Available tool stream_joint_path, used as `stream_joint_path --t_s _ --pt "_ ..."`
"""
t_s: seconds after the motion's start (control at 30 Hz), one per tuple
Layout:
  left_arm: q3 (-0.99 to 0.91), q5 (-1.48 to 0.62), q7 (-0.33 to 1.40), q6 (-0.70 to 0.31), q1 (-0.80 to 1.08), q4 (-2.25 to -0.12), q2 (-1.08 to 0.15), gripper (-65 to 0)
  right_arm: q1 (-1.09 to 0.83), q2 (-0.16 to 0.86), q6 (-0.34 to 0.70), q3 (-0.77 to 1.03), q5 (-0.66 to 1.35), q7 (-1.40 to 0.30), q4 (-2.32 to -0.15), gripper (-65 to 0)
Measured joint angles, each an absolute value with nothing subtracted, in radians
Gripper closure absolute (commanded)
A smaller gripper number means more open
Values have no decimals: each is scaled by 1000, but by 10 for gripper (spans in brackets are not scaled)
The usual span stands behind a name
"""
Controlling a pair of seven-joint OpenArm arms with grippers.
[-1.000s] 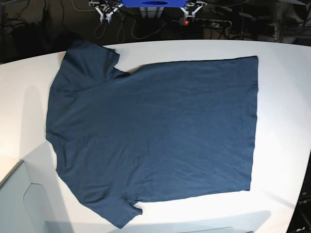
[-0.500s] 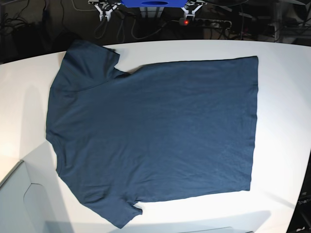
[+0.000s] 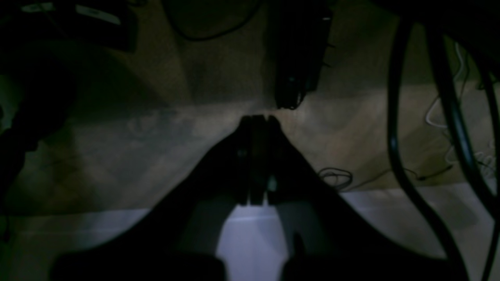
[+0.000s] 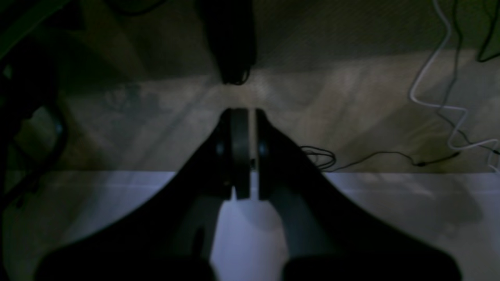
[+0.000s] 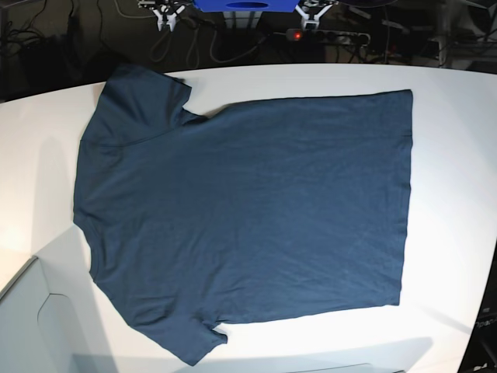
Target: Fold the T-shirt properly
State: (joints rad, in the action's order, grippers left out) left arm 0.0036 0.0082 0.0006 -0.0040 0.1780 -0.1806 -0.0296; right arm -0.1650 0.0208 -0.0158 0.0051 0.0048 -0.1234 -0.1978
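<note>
Since the navy T-shirt (image 5: 241,225) lies spread flat across the middle of the white table (image 5: 450,155) with nothing folded, and your left gripper (image 3: 256,156) and right gripper (image 4: 242,152) are both closed and empty, open them before pinching one long edge.

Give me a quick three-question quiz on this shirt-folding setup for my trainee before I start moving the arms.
1. True or false: the T-shirt already has one sleeve folded over its body.
2. Which way does the shirt's bottom hem point in the base view: A) left, B) right, C) toward the top edge?
3. Fill in: the left gripper and right gripper are both ____ and hold nothing.

Key: 1 false, it lies spread flat on the white table; 2 B; 3 shut.
</note>
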Motion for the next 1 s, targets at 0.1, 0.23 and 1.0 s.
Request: stream_joint_path --t_s 0.1,0.23,1.0 --pt "4 7 -2 -4 216 -229 -34 0 -196 25 -16 5 4 -129 -260 0" --pt "2 2 -1 -9 315 -364 -49 0 -308 31 -13 4 4 -133 -440 0" --pt "-53 1 10 -10 1028 -1607 -181 0 -908 222 -1 10 -2 -540 -1757 -1"
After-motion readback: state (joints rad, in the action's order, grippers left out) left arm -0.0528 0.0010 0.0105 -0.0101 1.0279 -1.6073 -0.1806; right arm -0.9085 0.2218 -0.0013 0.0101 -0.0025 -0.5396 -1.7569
